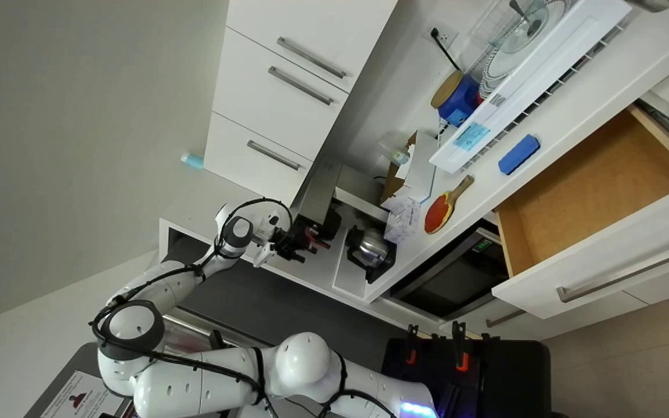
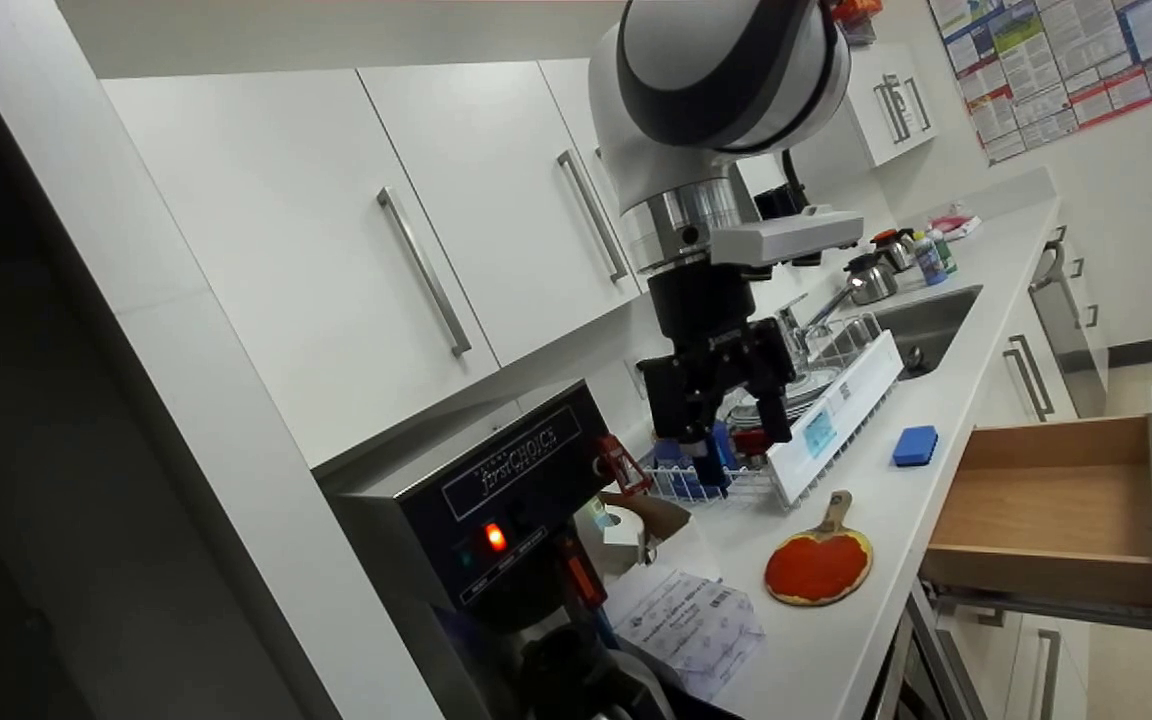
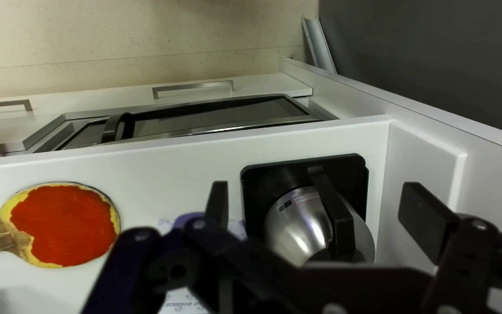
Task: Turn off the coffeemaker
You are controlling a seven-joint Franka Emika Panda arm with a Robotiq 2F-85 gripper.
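Note:
The coffeemaker (image 2: 516,470) is a boxy dark machine with a metal top and a "First Choice" label. Its orange-red light (image 2: 494,537) is lit on the front panel, and a red tap (image 2: 622,466) sticks out at one side. It also shows in an exterior view (image 1: 324,184). A shiny metal pot (image 3: 299,222) with a black handle stands on its black base (image 3: 273,174). My gripper (image 3: 320,209) is open and empty, with the pot beyond its fingers. It hangs near the machine's front in both exterior views (image 2: 742,445) (image 1: 305,247); contact cannot be told.
A red paddle (image 2: 818,568) lies on the counter beside a paper-wrapped pack (image 2: 686,625) and an open box (image 1: 418,168). A dish rack (image 1: 535,87) and blue sponge (image 2: 914,446) are farther along. A drawer (image 1: 596,191) stands open. A white side panel (image 3: 421,152) borders the pot.

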